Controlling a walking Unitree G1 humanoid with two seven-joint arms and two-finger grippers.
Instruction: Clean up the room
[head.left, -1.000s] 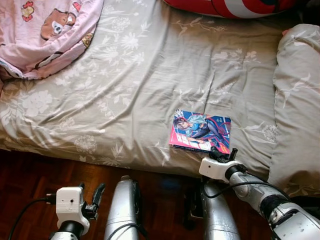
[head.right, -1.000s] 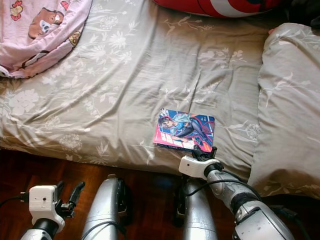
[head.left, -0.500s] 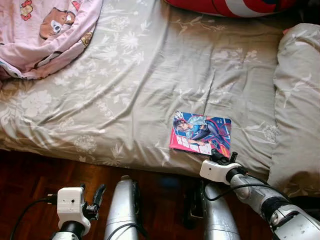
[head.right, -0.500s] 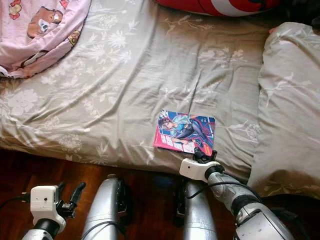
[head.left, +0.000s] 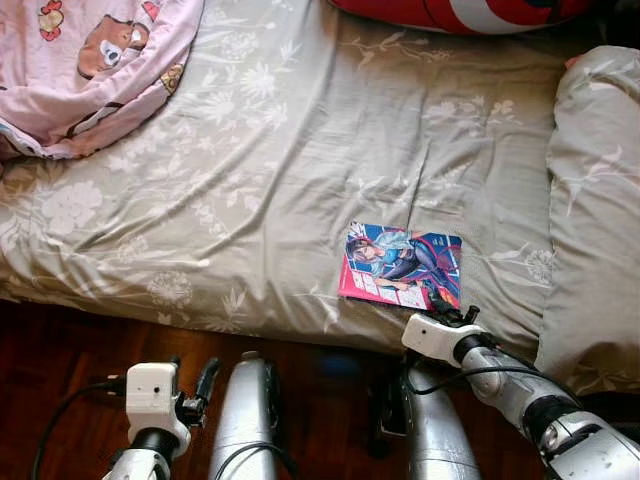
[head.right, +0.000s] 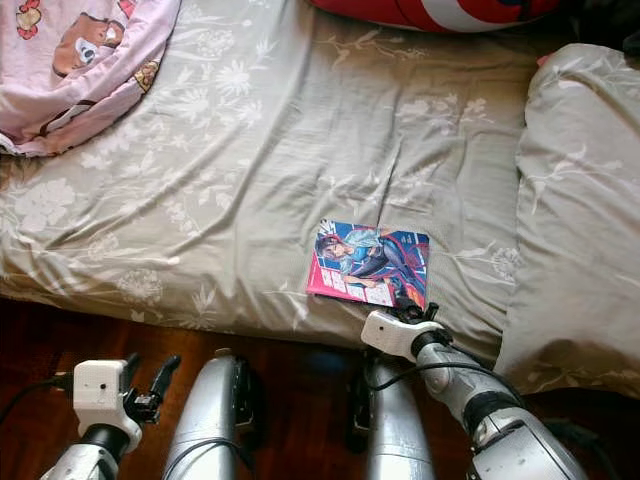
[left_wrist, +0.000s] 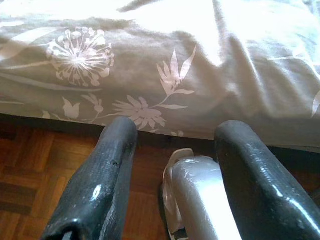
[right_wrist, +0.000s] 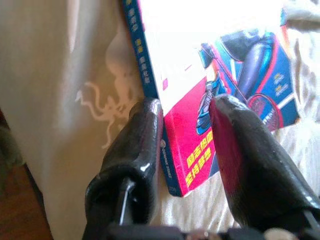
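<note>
A thin book (head.left: 402, 266) with a colourful comic cover lies flat on the grey flowered bed sheet (head.left: 260, 170), close to the near edge of the bed. My right gripper (head.left: 456, 316) is at the book's near right corner. In the right wrist view the book (right_wrist: 220, 75) runs between the two fingers: one finger (right_wrist: 137, 150) rests on the sheet beside the blue spine, the other (right_wrist: 250, 160) lies over the cover. The fingers stand apart, open. My left gripper (head.left: 205, 378) hangs low over the wooden floor, open with nothing in it (left_wrist: 175, 165).
A pink bear-print blanket (head.left: 90, 70) is bunched at the bed's far left. A grey pillow (head.left: 595, 210) lies at the right and a red cushion (head.left: 460, 12) at the far edge. Dark parquet floor (head.left: 60, 360) runs below the bed edge.
My right gripper has stayed at the book's near corner. My left arm has shifted a little to the right. The book has stayed put.
</note>
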